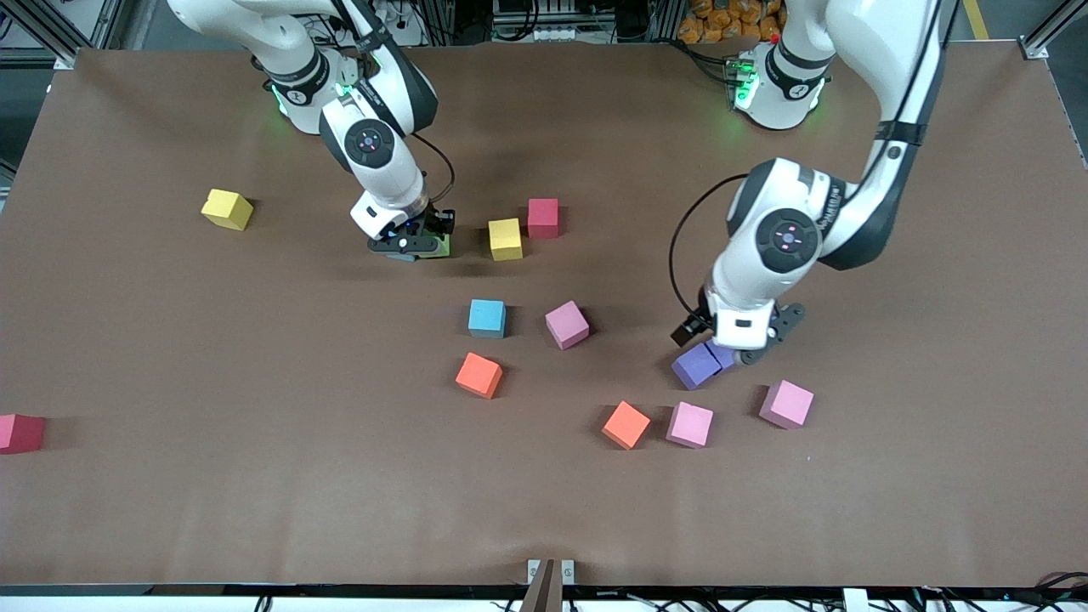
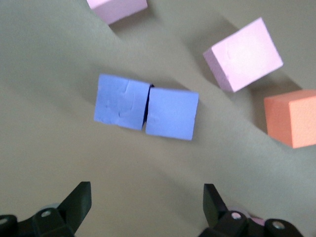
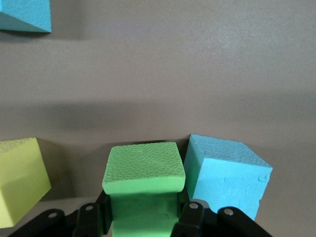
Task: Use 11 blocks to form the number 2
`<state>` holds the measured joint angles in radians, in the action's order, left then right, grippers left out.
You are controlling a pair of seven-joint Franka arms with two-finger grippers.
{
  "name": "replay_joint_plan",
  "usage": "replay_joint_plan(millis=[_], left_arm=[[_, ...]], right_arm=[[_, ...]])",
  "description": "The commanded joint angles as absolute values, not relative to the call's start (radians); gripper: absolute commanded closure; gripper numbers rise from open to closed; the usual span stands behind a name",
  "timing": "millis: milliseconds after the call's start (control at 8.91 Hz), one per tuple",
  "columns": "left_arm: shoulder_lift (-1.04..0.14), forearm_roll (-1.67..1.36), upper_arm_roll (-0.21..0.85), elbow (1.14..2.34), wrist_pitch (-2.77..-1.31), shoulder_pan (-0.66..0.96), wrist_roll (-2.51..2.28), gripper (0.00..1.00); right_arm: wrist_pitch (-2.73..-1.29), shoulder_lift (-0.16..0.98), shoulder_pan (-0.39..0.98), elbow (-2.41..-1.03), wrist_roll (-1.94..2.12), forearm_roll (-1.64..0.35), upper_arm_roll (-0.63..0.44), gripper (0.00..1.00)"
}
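Near the lower right of the front view lie an orange cube (image 1: 626,424) and two pink cubes (image 1: 689,424) (image 1: 786,404), all matte foam with crisp edges. At the lower left edge a red cube (image 1: 19,433) is cut off by the frame. Higher up, another orange cube (image 1: 478,375), a light blue cube (image 1: 487,318) and a third pink cube (image 1: 567,325) sit apart from one another at mid-frame.

The left gripper (image 1: 738,355) hangs over two purple cubes (image 1: 702,364), its fingers (image 2: 79,200) spread wide and holding nothing; in the left wrist view the pair (image 2: 146,108) touch side by side, with a dark seam between.

In the upper half, the right gripper (image 1: 410,245) is clenched on a pebbled green cube (image 3: 143,168), mostly hidden in the front view. Another light blue cube (image 3: 227,173) stands just beside it. A yellow cube (image 1: 505,239) and a red cube (image 1: 543,218) sit close together; another yellow cube (image 1: 227,209) lies at upper left. On the brown table (image 1: 255,476) no digit has been formed.
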<state>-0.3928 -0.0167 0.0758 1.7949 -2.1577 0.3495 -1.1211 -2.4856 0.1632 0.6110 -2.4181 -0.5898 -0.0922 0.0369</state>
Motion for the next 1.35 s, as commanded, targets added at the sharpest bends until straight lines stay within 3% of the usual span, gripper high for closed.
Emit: replay_joint_plan(millis=[0, 1235], left_arm=[[-0.417, 0.006, 0.083, 1.758, -2.152, 0.345, -1.124, 0.0], [-0.417, 0.006, 0.083, 1.764, -2.152, 0.354, -1.131, 0.0]], right_arm=[[-2.45, 0.186, 0.618, -2.381, -0.629, -0.08, 0.041, 1.0], [-2.488, 0.236, 0.649, -2.364, -0.922, -0.081, 0.17, 1.0]])
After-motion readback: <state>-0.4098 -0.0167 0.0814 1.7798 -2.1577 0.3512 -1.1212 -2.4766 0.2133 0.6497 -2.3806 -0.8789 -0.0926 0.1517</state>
